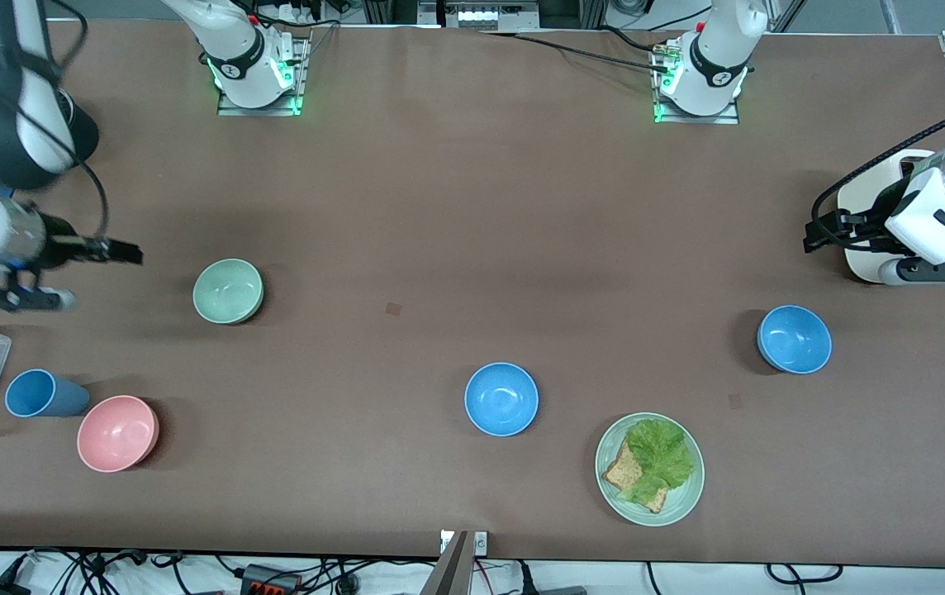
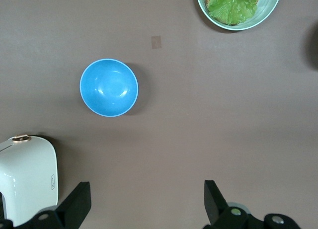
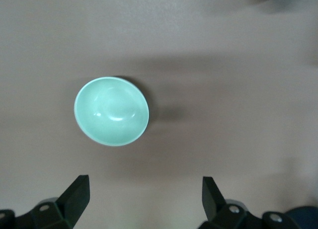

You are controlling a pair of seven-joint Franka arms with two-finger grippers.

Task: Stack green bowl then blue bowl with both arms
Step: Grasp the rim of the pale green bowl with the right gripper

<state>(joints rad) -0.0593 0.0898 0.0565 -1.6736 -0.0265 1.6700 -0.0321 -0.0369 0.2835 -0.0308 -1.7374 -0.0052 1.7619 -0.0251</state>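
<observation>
Nothing stacked yet. Green bowl (image 1: 228, 291) upright on bare table toward the right arm's end, farther from the front camera than the pink bowl (image 1: 118, 433) and blue cup (image 1: 45, 393). Right gripper (image 3: 144, 199) empty, fingers spread wide, up in the air near that bowl. Left gripper (image 2: 146, 204) likewise wide open and empty at the left arm's end, beside the white appliance (image 2: 27, 177). Nearest blue bowl (image 1: 795, 339) close by it; second blue bowl (image 1: 501, 398) mid-table, well apart from both. Judged: each arm nearest its own bowl.
</observation>
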